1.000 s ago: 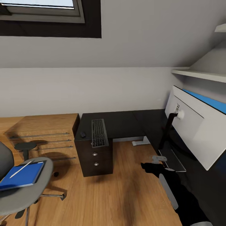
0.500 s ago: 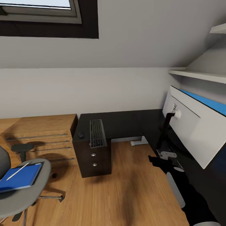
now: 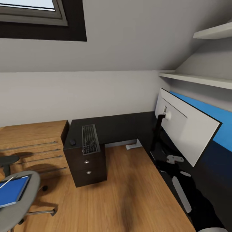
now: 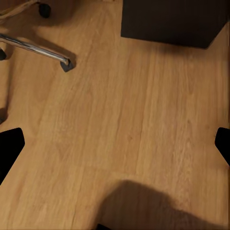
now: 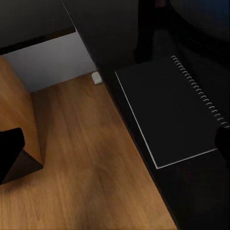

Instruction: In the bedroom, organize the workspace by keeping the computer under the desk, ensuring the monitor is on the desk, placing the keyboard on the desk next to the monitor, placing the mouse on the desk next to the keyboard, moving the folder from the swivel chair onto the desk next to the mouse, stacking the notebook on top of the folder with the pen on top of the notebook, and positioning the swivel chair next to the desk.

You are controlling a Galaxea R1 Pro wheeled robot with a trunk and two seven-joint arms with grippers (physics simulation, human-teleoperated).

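Black spiral-bound notebook (image 5: 170,112) is seen lying flat on the desk (image 3: 129,124), directly beneath the right gripper (image 3: 174,158), its coil edge running near-to-far. Right fingers are spread wide, empty. The left gripper is likewise released, over bare floor.

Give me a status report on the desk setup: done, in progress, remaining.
Done: the monitor stands on the desk, with the keyboard and mouse side by side at the desk's far end.
In hand: nothing; the left gripper is open over bare floor, the right gripper open above the spiral notebook on the desk.
Left: the folder and pen remain on the swivel chair.
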